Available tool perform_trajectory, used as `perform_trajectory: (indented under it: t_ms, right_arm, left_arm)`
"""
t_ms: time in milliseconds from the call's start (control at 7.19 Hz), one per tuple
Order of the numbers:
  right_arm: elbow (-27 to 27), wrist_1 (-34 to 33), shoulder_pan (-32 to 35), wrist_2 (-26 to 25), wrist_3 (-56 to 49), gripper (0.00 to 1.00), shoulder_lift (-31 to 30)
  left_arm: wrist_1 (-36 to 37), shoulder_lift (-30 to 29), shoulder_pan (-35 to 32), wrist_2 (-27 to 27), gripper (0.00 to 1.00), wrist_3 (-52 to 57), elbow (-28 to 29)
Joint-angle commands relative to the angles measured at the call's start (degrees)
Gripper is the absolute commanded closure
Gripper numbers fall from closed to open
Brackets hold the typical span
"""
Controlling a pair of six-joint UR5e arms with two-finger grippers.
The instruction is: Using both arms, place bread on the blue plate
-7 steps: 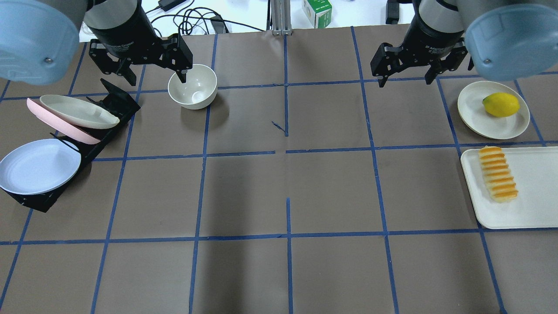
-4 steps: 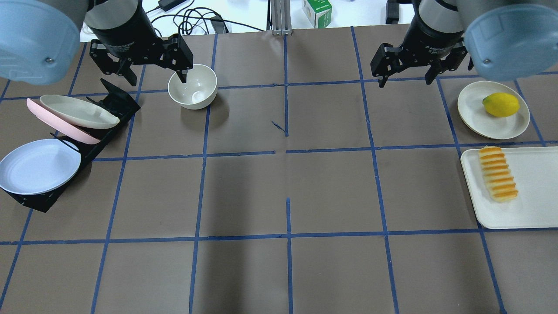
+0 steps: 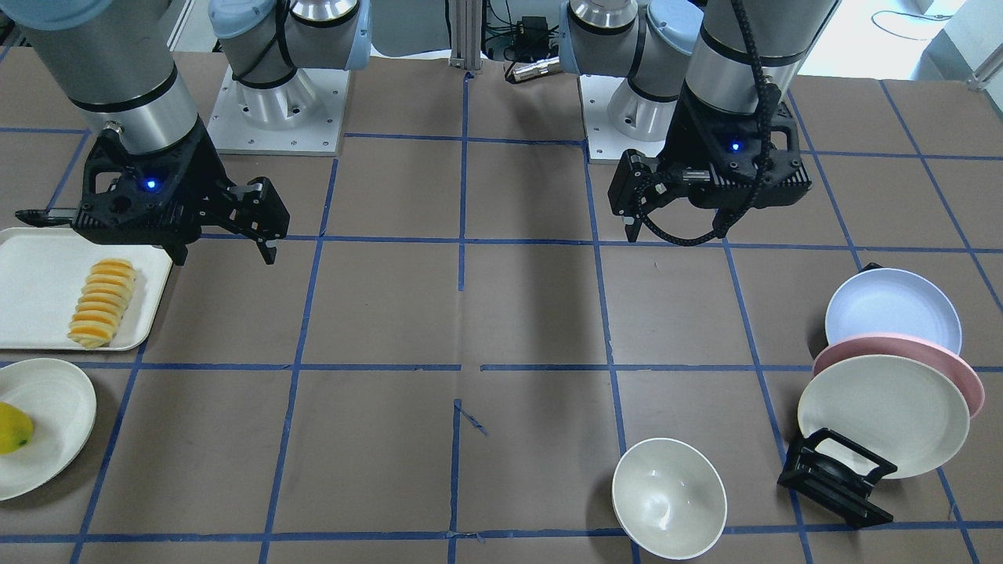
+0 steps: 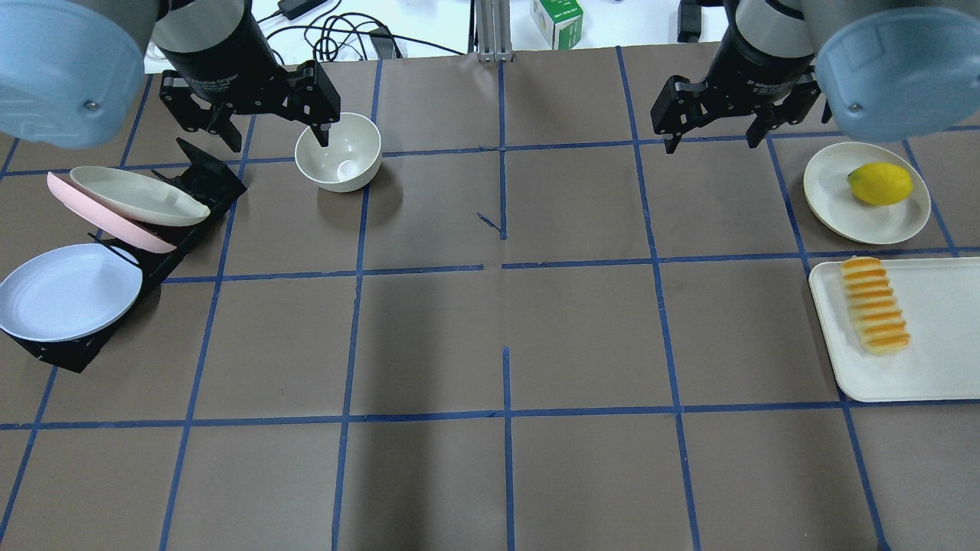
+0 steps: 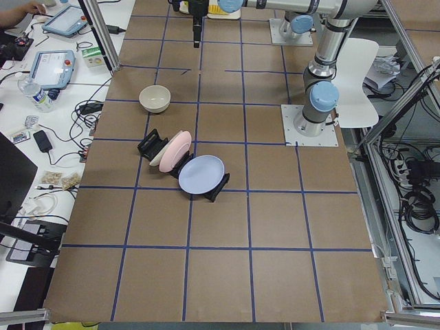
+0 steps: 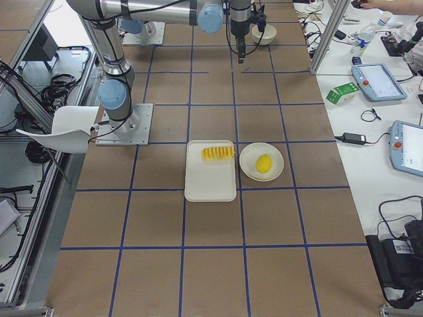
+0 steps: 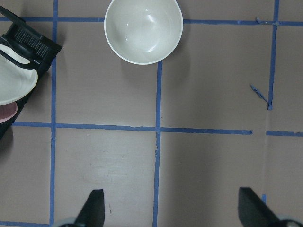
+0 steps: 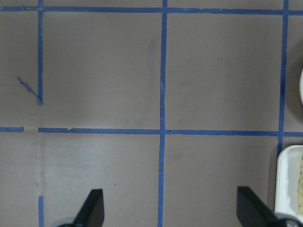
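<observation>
The bread [image 4: 874, 306], a ridged orange-yellow loaf, lies on a white tray [image 4: 938, 367] at the right edge; it also shows in the front view [image 3: 100, 304]. The blue plate [image 4: 65, 291] leans in a black rack [image 4: 53, 352] at the far left, and shows in the front view [image 3: 893, 309]. My left gripper [image 4: 277, 141] is open and empty, held above the table beside the white bowl. My right gripper [image 4: 713, 141] is open and empty, held above the table at the back right, apart from the bread. Both wrist views show spread fingers [image 7: 94, 208] [image 8: 94, 208] over bare table.
A white bowl [image 4: 338, 151] stands at the back left. A pink plate [image 4: 115, 226] and a cream plate [image 4: 138, 197] lean in the same rack. A cream plate [image 4: 834, 199] with a yellow lemon [image 4: 880, 184] sits behind the tray.
My left gripper has not moved. The right arm, the bread and the plates have not moved.
</observation>
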Motion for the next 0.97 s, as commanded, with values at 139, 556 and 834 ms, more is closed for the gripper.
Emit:
perform_trajectory:
  t_ms: [139,556,834]
  right_arm:
    - [0.0,0.0,0.0,0.0,0.0,0.0,0.0]
    - [0.1,0.1,0.0,0.0,0.2,0.0,0.0]
    - [0.7,-0.1,0.0,0.0,-0.1,0.0,-0.1]
  left_arm:
    - [0.1,-0.3,1.7,0.6,0.0,-0.4,-0.1]
    - [-0.1,-0.2,12.8,0.7,0.0,-0.4,0.0]
    - [-0.2,-0.1,22.0,0.3,0.0,0.3,-0.1]
